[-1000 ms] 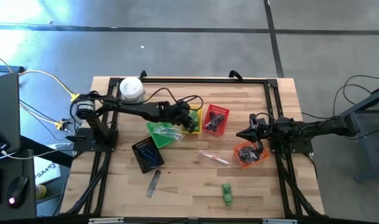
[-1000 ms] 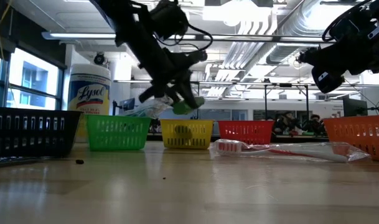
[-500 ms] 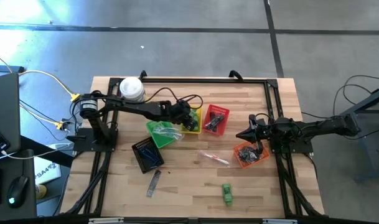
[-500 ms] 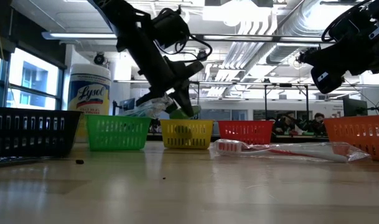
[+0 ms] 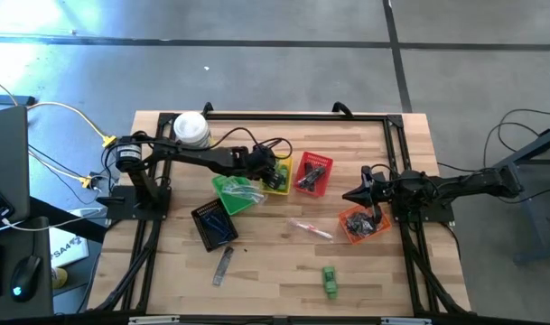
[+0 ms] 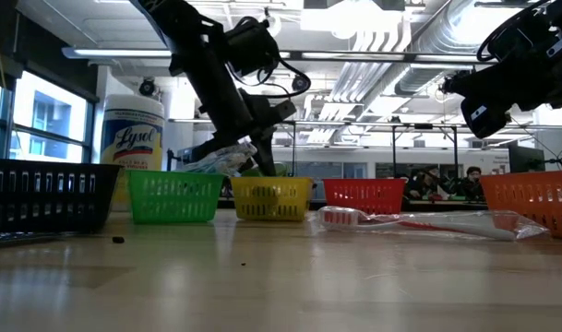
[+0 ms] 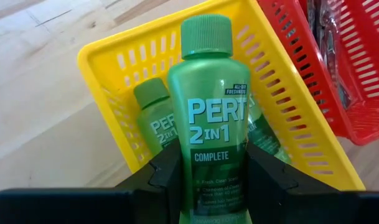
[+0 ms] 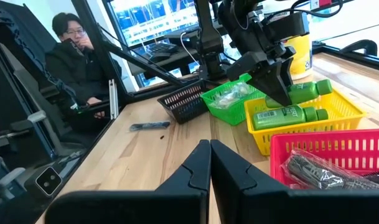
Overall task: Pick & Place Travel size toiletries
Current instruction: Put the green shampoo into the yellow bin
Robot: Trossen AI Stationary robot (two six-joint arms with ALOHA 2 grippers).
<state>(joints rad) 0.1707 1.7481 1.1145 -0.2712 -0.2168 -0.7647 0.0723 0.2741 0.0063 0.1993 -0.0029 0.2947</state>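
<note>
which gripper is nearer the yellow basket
Left. The left gripper hangs right over the yellow basket, its fingers shut on a green Pert bottle. The right gripper waits beyond the red basket.

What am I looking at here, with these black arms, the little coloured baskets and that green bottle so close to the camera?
These are four cameras on one robot with two dark arms at a wooden table. One looks straight down, one sits at table height, and one rides on each wrist.

The left gripper grips a green shampoo bottle between its two fingers, just over the yellow basket, where more such bottles already lie. That is the close-up picture.

The right gripper waits shut and empty above the orange basket.

Also on the table: a green basket, a red basket, a black basket, a wrapped toothbrush, a dark comb, one more green bottle and a big white wipes canister. A person sits beyond the table.
</note>
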